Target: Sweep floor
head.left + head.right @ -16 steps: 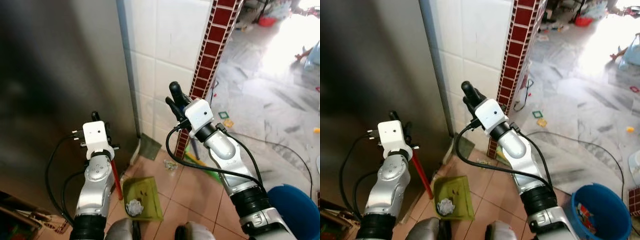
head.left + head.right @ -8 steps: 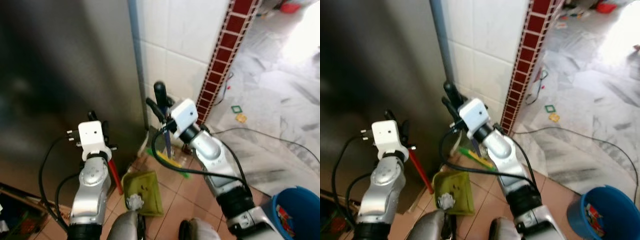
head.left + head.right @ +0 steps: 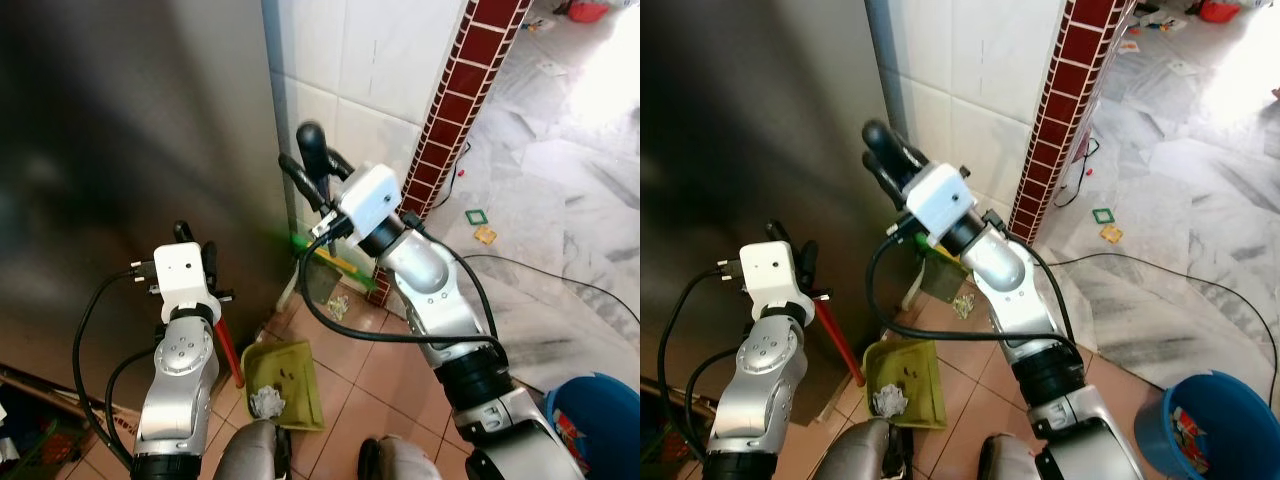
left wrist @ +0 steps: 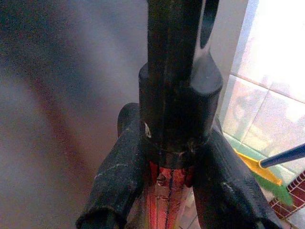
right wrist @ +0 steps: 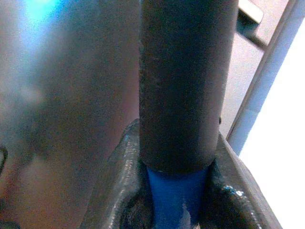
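Observation:
My left gripper (image 3: 193, 243) is shut on the black grip of the dustpan's red handle (image 3: 231, 352); in the left wrist view its fingers (image 4: 119, 183) clamp the red shaft (image 4: 169, 183). The green dustpan (image 3: 290, 365) lies on the terracotta tiles with a crumpled paper (image 3: 265, 402) in it. My right gripper (image 3: 312, 172) is shut on the broom's black grip (image 5: 188, 86), above its blue pole (image 5: 176, 195). The green and yellow broom head (image 3: 335, 262) sits by the wall corner. Small scraps (image 3: 338, 305) lie just beyond the pan.
A tall steel panel (image 3: 120, 120) fills the left. White wall tiles (image 3: 360, 60) meet a dark red tiled pillar (image 3: 470, 90). A black cable (image 3: 560, 275) crosses the marble floor. A blue bucket (image 3: 1215, 425) stands at lower right. My feet (image 3: 250, 460) are beside the pan.
The camera has shifted. My right arm has swung left with the broom, bringing its head from beside the red pillar to the wall corner. The left arm holds the dustpan still.

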Robot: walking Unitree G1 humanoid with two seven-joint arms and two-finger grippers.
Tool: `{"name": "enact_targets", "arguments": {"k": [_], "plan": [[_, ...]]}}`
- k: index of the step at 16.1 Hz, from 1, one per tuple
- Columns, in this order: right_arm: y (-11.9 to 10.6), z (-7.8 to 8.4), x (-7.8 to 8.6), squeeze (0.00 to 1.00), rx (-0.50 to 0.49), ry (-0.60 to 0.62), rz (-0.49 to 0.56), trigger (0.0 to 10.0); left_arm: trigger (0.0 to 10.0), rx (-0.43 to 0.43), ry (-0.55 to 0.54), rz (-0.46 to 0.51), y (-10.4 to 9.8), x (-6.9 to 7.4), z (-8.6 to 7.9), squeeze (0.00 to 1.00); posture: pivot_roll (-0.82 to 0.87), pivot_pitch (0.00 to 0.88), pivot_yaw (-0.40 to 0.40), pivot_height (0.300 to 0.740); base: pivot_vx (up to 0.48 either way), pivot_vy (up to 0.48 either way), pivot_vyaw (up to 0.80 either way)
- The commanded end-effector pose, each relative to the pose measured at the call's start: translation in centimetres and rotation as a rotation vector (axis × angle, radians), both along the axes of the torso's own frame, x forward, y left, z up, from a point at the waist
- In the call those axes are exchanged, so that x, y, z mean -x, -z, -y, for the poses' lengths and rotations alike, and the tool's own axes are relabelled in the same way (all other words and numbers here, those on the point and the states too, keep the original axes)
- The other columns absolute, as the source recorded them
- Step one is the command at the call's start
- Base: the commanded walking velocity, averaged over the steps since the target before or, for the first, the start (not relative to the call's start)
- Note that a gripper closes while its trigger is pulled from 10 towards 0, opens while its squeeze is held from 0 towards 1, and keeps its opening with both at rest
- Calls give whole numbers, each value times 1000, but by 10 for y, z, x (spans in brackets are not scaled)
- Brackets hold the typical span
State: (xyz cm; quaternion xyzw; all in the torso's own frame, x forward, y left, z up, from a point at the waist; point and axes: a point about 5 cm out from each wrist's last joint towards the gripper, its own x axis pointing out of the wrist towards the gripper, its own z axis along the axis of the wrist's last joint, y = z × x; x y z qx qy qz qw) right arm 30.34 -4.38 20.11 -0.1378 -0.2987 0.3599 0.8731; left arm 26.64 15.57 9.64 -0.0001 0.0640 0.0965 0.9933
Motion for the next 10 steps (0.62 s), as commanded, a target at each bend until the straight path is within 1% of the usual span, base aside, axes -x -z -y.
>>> {"name": "enact_targets", "arguments": {"k": [1,2,3,4,5,7,8,10], "plan": [[3,-2,1,0,28,-4,30,10000,10000,-20,-4,3,-3,2,-2,0,72,158,27,740,0,0,0],[26,0,2,0,62,10,-37,10000,10000,-19,-8,2,-2,2,-3,0,74,154,23,740,0,0,0],[38,1,2,0,77,15,-83,10000,10000,-17,-11,1,-2,1,-3,0,73,153,19,740,0,0,0],[55,2,3,0,99,28,-142,10000,10000,-14,-12,1,-2,1,-2,0,71,151,16,740,0,0,0],[93,5,7,0,112,58,-322,10000,10000,-3,-10,2,-2,-1,2,0,71,145,4,740,0,0,0],[118,12,11,0,73,113,-458,10000,10000,8,-1,6,-2,-2,7,0,75,137,-9,740,0,0,0],[121,14,12,0,67,123,-474,10000,10000,10,0,6,-2,-3,7,0,72,135,-5,740,0,0,0],[116,23,9,0,51,136,-471,10000,10000,6,2,4,-1,-5,3,0,53,123,5,740,0,0,0]]}}
